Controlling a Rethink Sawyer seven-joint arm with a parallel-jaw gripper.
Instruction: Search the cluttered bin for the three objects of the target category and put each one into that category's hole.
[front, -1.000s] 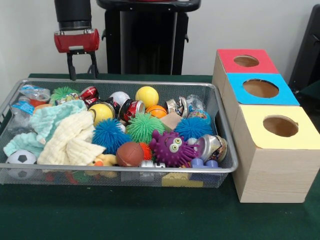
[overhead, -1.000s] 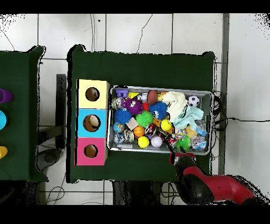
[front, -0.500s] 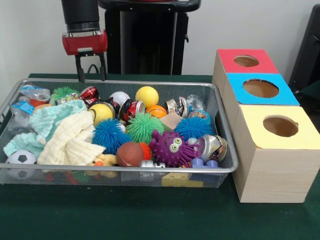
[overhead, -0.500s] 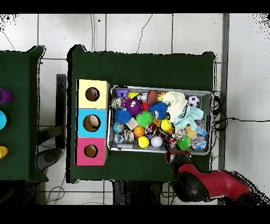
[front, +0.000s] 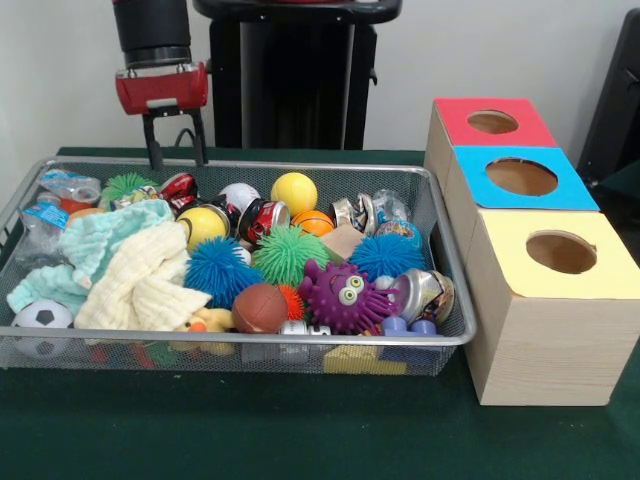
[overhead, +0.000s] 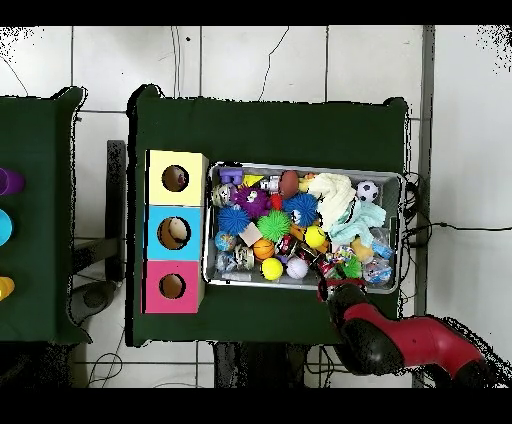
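Purple googly-eyed ball (front: 343, 296), yellow ball (front: 294, 192), black-and-white soccer ball (front: 41, 316).

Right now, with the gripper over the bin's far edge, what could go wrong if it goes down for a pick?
1. The gripper hangs almost over the wire bin's rim; a straight descent might strike it.
2. The red can and green spiky ball below lie packed together, so a neighbour could get pinched too.
3. The cloths cover part of the bin and may hide targets or snag.
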